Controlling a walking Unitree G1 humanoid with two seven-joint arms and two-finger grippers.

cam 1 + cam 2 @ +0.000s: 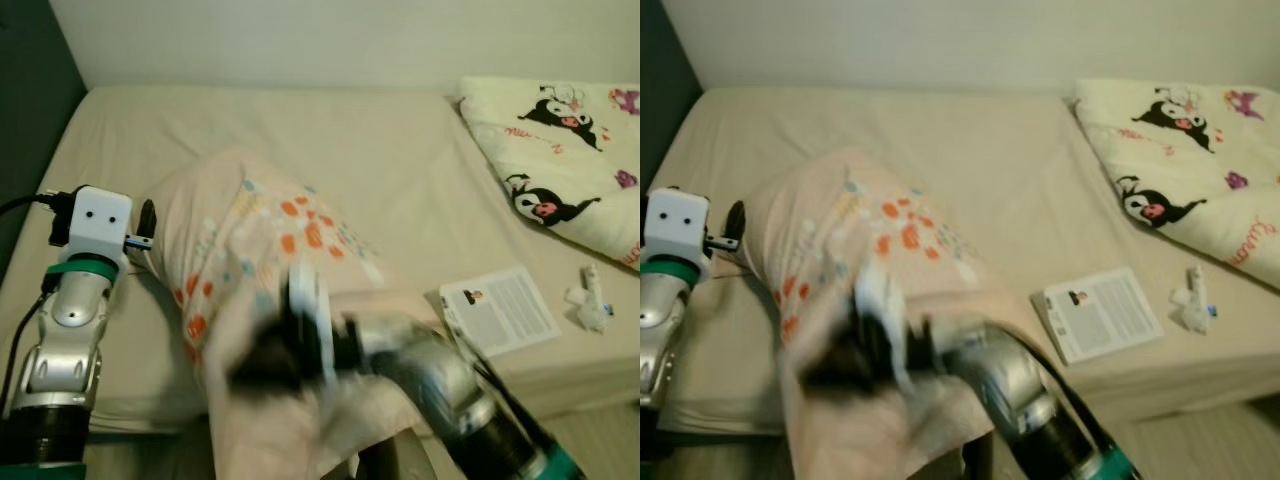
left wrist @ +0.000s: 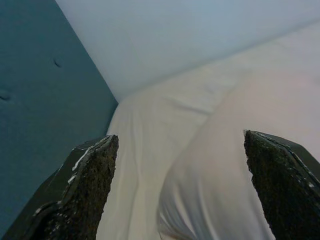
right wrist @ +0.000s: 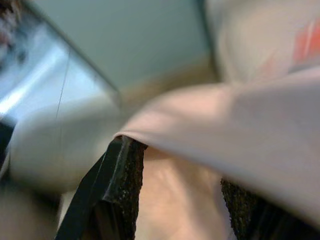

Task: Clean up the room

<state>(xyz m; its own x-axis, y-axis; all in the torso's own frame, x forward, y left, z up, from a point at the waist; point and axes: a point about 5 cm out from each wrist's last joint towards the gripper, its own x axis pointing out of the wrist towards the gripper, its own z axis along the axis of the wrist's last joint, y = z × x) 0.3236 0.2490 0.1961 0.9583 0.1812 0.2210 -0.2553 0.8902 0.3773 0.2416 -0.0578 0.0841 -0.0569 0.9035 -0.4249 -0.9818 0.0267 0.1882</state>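
A big pink pillow (image 1: 260, 290) with orange and blue dots is seen on the bed (image 1: 400, 170), near its front left part. Its long side runs from the far left of the bed down toward the near edge, and its near end hangs past the front edge of the mattress, toward the robot.

The right gripper (image 3: 180, 195) is seen at that near end, blurred in the head views. In the right wrist view a fold of the pink cloth is seen lying between its two black fingers (image 3: 117, 185), which are set apart, with cloth draped over them. It cannot be told if the cloth is truly pinched.

The left gripper (image 2: 180, 185) is held up at the left side of the pillow, just beside it. Its two fingers (image 2: 92, 175) are spread wide apart, and nothing is held between them. The pillow's pale side and the bed sheet are seen past them.

A white blanket (image 1: 560, 150) with black cartoon figures is laid at the far right of the bed. A paper booklet (image 1: 500, 308) is laid flat near the front right edge, and a small white crumpled thing (image 1: 590, 300) is seen just to its right.
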